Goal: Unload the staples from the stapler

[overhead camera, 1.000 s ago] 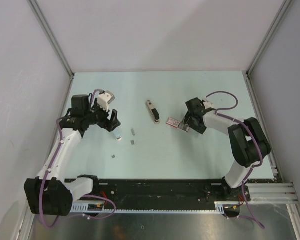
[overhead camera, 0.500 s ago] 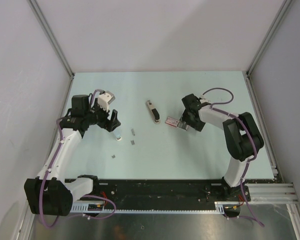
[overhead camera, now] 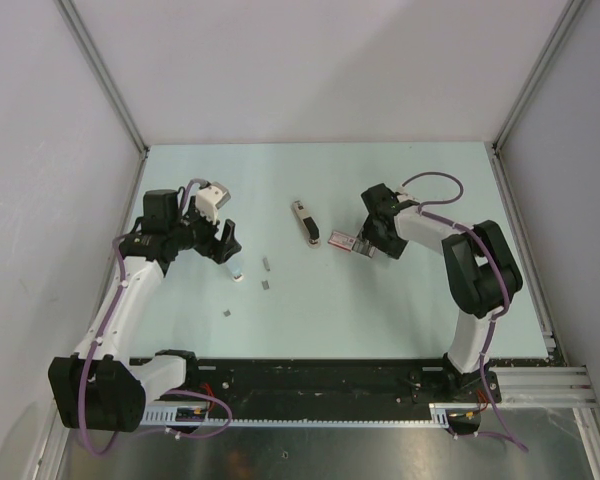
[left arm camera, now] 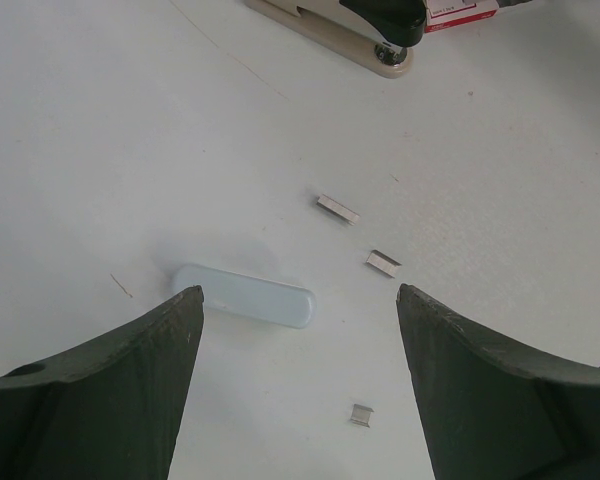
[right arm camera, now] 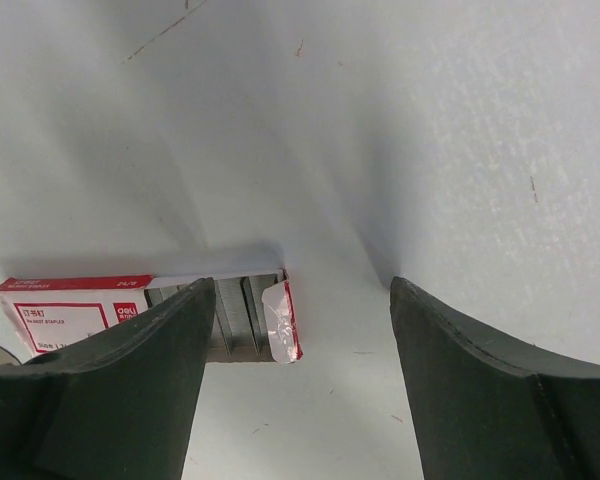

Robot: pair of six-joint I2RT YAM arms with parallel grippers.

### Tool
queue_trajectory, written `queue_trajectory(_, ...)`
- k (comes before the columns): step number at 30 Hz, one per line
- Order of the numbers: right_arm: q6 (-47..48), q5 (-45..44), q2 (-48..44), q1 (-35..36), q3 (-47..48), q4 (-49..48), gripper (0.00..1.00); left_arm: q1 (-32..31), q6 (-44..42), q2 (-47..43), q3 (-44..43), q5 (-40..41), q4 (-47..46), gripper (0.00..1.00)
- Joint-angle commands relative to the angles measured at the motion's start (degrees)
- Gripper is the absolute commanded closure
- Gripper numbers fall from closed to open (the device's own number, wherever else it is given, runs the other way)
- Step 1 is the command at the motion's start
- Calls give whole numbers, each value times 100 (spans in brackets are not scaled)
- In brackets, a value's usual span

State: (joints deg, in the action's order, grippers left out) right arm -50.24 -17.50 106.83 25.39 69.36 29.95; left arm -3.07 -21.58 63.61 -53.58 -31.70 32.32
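left gripper (left arm camera: 298,292) wide open, empty, left of stapler (overhead camera: 305,222) | staples (left arm camera: 383,263) lie loose just left of stapler | right gripper (right arm camera: 298,288) open, empty, over staple box (right arm camera: 70,310) right of stapler | risk: closing could crush box, spill strips

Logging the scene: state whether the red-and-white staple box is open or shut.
Open. In the right wrist view the staple box has its end flap bent outward, and grey strips show inside the exposed end.
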Motion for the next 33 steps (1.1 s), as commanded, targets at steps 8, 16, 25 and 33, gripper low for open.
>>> queue_trajectory(8,186,300,-151,-25,52,151,26,52,-124,-28,-35,-176,-6,18)
queue_trajectory(16,332,420,-589,-163,70,-137,26,52,-191,-28,36,-151,-8,18)
queue_trajectory(25,348,271,-218,-241,535,60,24,56,-189,68,-4,-186,-6,18)
queue_trajectory(33,241,-68,479,-108,1018,418,19,57,-197,20,13,-196,-13,18)
